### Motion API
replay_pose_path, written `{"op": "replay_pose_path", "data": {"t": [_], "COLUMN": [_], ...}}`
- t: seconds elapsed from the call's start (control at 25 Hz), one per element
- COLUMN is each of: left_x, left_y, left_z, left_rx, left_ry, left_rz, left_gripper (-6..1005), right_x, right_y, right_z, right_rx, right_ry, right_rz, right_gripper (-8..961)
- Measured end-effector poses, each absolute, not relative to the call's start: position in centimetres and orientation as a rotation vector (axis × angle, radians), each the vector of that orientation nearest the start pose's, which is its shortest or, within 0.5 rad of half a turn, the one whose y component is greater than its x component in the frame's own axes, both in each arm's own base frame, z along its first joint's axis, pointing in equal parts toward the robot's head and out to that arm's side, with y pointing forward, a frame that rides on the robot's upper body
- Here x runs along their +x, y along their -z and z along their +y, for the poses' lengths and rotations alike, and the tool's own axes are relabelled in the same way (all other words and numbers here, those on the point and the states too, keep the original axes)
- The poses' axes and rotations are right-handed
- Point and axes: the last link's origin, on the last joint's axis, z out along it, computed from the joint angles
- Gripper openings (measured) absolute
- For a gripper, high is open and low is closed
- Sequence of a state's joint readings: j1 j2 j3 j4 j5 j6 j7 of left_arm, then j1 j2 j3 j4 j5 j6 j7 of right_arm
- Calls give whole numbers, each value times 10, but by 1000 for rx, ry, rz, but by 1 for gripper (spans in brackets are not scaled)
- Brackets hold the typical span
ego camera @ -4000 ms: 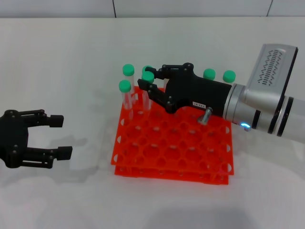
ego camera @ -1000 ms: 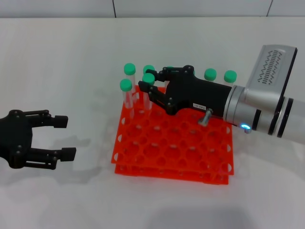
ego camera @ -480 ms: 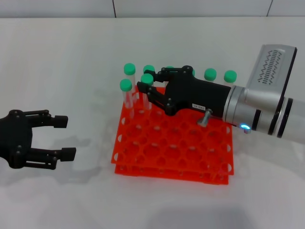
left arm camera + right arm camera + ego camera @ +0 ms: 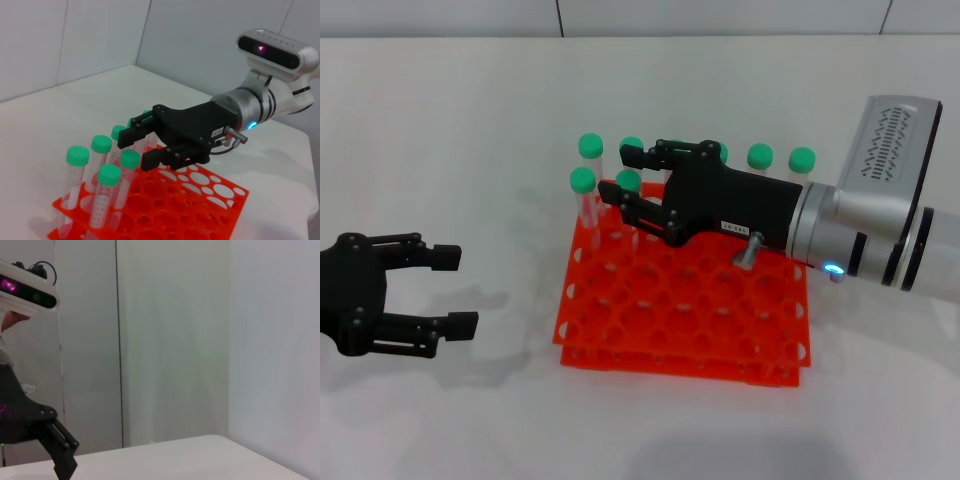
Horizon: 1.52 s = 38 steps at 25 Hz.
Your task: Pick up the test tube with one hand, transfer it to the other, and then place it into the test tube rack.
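Observation:
The orange-red test tube rack [image 4: 680, 330] stands at the middle of the table and also shows in the left wrist view [image 4: 200, 190]. My right gripper [image 4: 616, 177], the one with the white label, reaches over the rack's back left part with its jaws apart. A green-capped test tube [image 4: 628, 183] stands upright in a rack hole between its fingers, just released; it also shows in the left wrist view [image 4: 130, 160], as does the right gripper [image 4: 136, 148]. My left gripper [image 4: 445, 290] is open and empty, well above the table left of the rack.
Several other green-capped tubes stand in the rack: one [image 4: 582, 180] just left of the gripper and a row along the back edge [image 4: 760, 155]. The rack's front rows of holes hold nothing. The right arm's silver wrist [image 4: 840, 235] hangs over the rack's right side.
The right gripper's jaws have spread apart and let go of the tube, whose cap now sits lower, down in the rack. The left gripper has hardly moved.

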<state>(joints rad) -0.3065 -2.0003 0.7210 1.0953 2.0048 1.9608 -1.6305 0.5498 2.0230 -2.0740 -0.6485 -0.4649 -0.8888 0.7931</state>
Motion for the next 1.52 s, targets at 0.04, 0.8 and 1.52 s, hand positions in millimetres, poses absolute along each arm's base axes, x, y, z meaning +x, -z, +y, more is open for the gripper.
{"op": "replay_pose_path", "data": {"t": [0.04, 0.8, 1.52], "left_x": [-279, -269, -250], "left_y": [-88, -93, -86], "left_z": [261, 264, 264], "left_rx": [-2885, -2845, -2754], "left_ry": [538, 673, 934], "left_rz": [-668, -593, -638], "left_gripper": [879, 879, 883], "right_x": [163, 182, 247], "right_y": [102, 32, -72], "right_z": [340, 325, 319], "right_rx": [-2579, -2527, -2649], "right_ry": [-894, -1004, -723], "right_rz": [215, 232, 323], "right_gripper": [382, 599, 644]}}
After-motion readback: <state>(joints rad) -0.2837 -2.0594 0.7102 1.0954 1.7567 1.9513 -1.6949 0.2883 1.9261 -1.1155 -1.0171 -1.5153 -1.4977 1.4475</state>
